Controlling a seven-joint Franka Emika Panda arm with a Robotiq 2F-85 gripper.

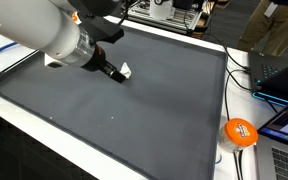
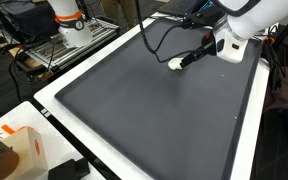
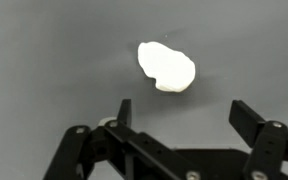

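Right, the tool (image 3: 182, 108) hangs low over the dark mat (image 1: 134, 120) that covers the worktop (image 2: 46, 102). Its jaws are spread as wide as they go and there is nothing between them. No grip, no contact that I can make out.

The white lump (image 3: 167, 66) is the thing to watch. In the wrist view it lies flat on the mat at about twelve o'clock from the gap between the fingers (image 3: 124, 112), a shade toward eleven, near but clear of both tips. In both exterior views it sits just beyond the tool's nose (image 1: 115, 72), toward the far half of the mat, at roughly one o'clock from the mat's centre in an exterior view (image 2: 174, 63).

Why so wide? My read is that a soft, irregular lump wants generous room on either side, and the arm's slant keeps the wrist camera looking straight at it.

The lump lies alone on the mat, well away from everything else. An orange-lidded tub (image 1: 240, 132) rests off the mat at four o'clock, a laptop (image 1: 284, 75) sits at three, and cables (image 2: 159, 35) trail in at the far edge.
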